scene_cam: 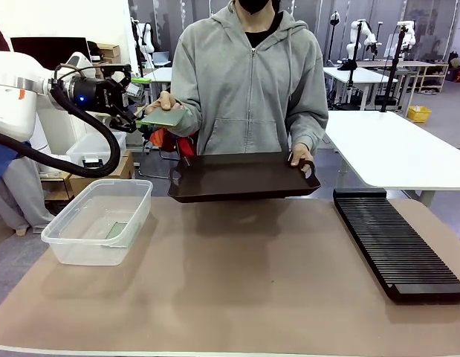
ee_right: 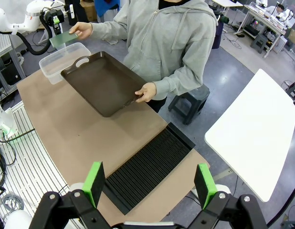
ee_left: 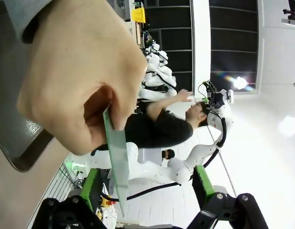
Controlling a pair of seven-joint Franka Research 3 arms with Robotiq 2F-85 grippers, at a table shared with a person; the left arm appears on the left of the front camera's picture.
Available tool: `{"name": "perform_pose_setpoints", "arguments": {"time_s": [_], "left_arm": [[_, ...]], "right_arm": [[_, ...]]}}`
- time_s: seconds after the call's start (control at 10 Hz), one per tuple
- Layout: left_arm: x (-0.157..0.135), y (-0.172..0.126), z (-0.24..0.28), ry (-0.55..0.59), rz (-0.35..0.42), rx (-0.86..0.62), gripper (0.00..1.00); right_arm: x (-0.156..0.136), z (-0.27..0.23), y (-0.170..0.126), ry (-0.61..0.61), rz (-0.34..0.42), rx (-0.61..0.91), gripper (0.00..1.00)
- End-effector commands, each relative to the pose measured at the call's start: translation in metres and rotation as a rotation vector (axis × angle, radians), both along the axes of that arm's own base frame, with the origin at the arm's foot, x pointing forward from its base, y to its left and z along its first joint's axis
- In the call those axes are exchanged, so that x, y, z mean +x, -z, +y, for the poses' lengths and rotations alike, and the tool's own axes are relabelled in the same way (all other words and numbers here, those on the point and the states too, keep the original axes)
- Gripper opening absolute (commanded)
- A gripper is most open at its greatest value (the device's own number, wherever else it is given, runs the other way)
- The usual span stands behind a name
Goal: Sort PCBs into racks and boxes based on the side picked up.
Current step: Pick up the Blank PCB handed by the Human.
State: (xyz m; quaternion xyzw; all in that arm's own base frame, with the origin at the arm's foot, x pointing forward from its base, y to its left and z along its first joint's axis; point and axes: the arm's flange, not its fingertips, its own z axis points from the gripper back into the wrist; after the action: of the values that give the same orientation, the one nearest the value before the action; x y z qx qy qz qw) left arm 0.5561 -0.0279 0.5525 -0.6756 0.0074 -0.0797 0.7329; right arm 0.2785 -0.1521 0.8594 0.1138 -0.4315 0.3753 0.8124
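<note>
Green PCB, pinched in the person's hand above the tub, sits between the parted jaws of the left gripper. Brown tray is held right of the tub. Right gripper jaws are likewise parted.

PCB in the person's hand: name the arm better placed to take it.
Left. The left gripper is open with the PCB edge between its fingers, held out by the person's hand. The right gripper hangs far off, above the rack.
</note>
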Motion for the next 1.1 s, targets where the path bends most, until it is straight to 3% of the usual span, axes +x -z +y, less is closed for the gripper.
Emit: {"name": "perform_pose_setpoints", "arguments": {"time_s": [0.0,0.7,0.8,0.9,1.0], "left_arm": [[0.003,0.002,-0.004,0.022,-0.043,0.005,1.0],[0.004,0.006,-0.016,0.092,-0.044,0.032,1.0],[0.004,0.006,-0.015,0.111,-0.06,0.056,0.41],[0.004,0.006,-0.013,0.109,-0.064,0.075,0.41],[0.002,0.006,-0.011,0.111,-0.059,0.079,0.0]], "right_arm": [[-0.001,0.002,0.002,-0.005,0.002,0.0,1.0],[-0.001,0.002,0.002,-0.005,0.002,0.0,1.0],[-0.001,0.002,0.002,-0.005,0.002,0.0,1.0],[-0.001,0.002,0.002,-0.005,0.002,0.0,1.0],[-0.001,0.002,0.002,-0.005,0.002,0.0,1.0]]}}
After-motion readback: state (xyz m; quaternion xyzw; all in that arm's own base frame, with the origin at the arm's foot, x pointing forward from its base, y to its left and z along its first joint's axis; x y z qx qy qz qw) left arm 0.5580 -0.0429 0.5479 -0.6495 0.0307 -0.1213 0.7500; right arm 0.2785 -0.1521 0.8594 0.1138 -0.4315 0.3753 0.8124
